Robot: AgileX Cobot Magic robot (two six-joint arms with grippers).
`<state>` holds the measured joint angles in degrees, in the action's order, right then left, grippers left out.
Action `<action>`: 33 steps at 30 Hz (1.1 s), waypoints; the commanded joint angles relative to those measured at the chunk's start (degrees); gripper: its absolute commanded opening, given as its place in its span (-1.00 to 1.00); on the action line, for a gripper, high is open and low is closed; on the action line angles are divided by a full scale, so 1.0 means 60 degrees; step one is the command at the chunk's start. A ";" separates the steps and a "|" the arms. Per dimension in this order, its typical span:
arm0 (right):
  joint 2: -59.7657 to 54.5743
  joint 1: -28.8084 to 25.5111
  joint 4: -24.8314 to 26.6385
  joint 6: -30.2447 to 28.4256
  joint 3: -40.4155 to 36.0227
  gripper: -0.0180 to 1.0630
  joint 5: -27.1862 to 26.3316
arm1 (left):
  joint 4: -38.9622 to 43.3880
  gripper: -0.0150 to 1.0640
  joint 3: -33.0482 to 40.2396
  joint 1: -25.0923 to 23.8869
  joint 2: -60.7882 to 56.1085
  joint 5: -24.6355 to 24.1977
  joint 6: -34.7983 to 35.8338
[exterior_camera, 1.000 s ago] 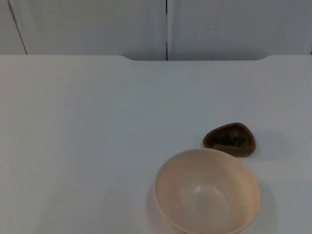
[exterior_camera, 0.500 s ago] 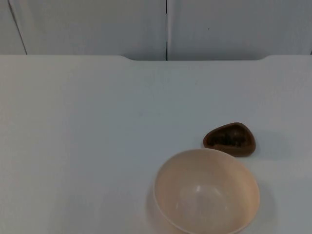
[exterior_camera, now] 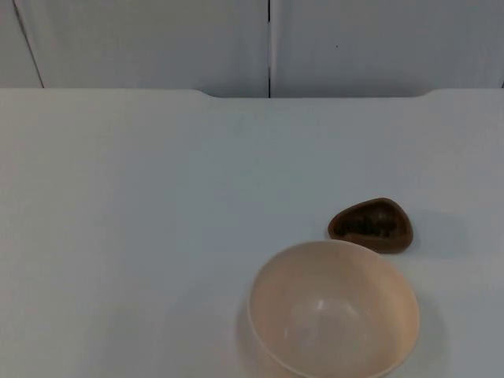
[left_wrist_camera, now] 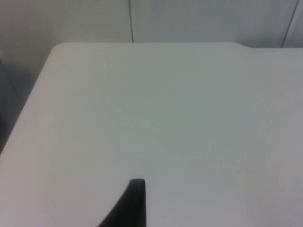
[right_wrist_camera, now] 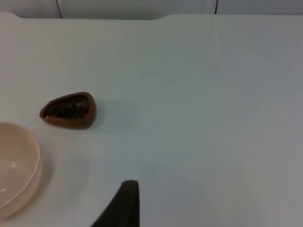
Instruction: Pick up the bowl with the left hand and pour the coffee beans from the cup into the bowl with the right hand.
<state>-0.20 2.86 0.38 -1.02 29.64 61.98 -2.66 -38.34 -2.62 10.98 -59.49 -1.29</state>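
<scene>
The bowl (exterior_camera: 333, 309) is seen right away: a wide, cream-coloured one, set upright on the white surface (exterior_camera: 157, 197) at the near side, a little to the right of the middle. Its smooth inside is lit by a soft glint near the bottom.

Just beyond its far right rim the cup (exterior_camera: 371, 225) is found, a small brown vessel of rounded, teardrop shape, standing upright. Dark coffee beans (exterior_camera: 370, 227) are made out inside it. From above the two look almost joined. In the right wrist view a narrow strip of surface is shown between the cup (right_wrist_camera: 69, 110) and the bowl (right_wrist_camera: 14, 165), so they are near but apart.

The right hand (right_wrist_camera: 124, 203) is held above the surface, well apart from both vessels, and nothing is carried by it. Whether it is released or clenched cannot be told.

Over to the other side: the left hand (left_wrist_camera: 135, 203) is held above a bare stretch of the surface (left_wrist_camera: 156, 118), with the surface's left edge and far corner in sight and the grey partition wall (left_wrist_camera: 189, 19) behind. Again, released or clenched cannot be told, and nothing is seen in its hold.

At the back the surface is met by the partition wall (exterior_camera: 157, 39), whose panels are split by a dark vertical seam.
</scene>
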 commanded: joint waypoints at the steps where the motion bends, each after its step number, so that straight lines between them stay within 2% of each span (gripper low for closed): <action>1: 0.0034 -0.0061 0.0015 0.0009 -0.0018 0.99 -0.0035 | -0.0397 0.97 -0.0044 -0.0011 0.0215 0.0231 0.0026; 11: 0.0034 -0.0061 0.0015 0.0009 -0.0018 0.99 -0.0035 | -0.0821 0.97 -0.0115 -0.0011 0.1170 0.0422 0.0026; 24: 0.0034 -0.0061 0.0015 0.0009 -0.0018 0.99 -0.0035 | -0.0910 0.97 -0.2326 -0.0011 0.3772 0.0201 -0.0056; 33: 0.0034 -0.0061 0.0015 0.0009 -0.0018 0.99 -0.0035 | -0.1042 0.97 -0.2602 -0.0011 0.5173 0.0201 -0.0489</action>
<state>-0.20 2.86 0.38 -1.02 29.64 61.98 -8.18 -53.43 -2.62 41.77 -58.18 -3.60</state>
